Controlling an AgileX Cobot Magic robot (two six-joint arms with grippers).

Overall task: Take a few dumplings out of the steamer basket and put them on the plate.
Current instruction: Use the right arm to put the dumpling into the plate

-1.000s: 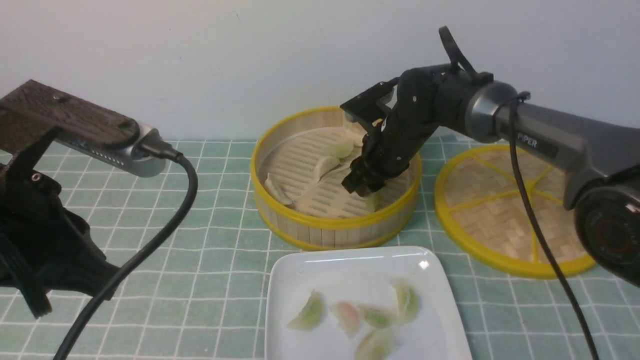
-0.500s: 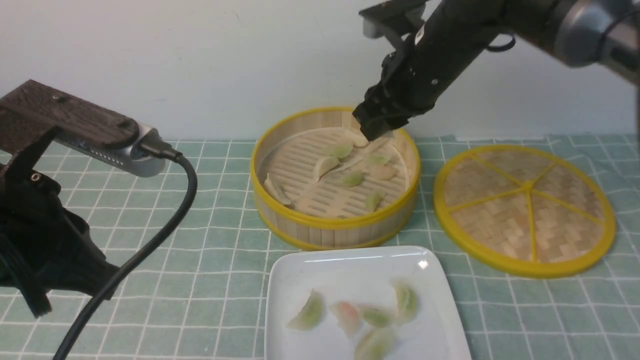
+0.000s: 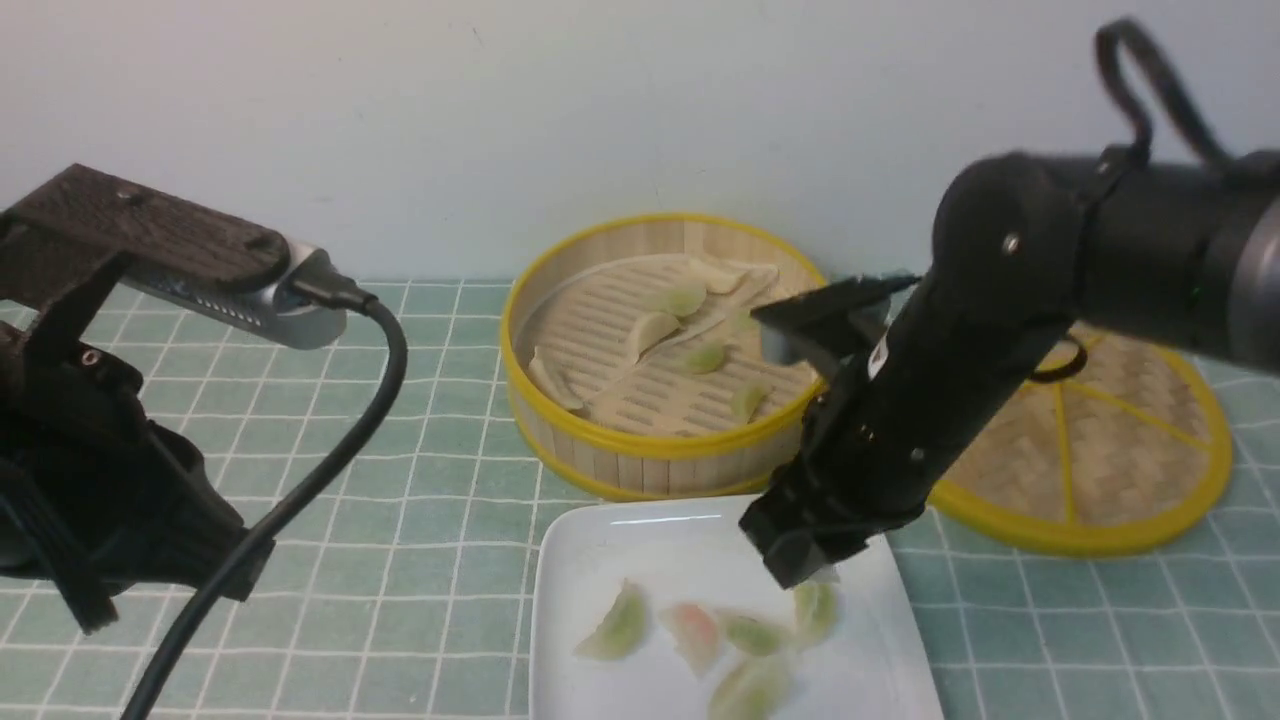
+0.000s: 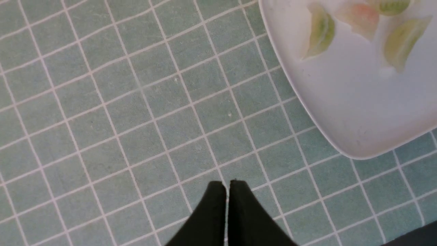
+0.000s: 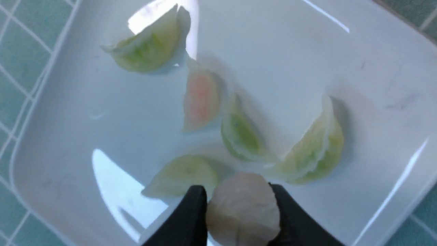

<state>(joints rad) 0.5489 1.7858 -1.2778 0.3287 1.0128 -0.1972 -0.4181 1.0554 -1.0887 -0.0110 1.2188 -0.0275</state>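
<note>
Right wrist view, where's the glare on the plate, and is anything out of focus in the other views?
Right wrist view: white glare patches on the plate, one by the green dumpling, one beside the right gripper; the cream dumpling it holds looks soft, too close. Front view: plated dumplings smeary. Left wrist view: tiled cloth crisp.

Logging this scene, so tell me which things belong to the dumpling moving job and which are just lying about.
Job: steamer basket, its dumplings, plate, plated dumplings, right claw gripping a cream dumpling.
Lying about: woven lid, tiled cloth, shut left claw.
</note>
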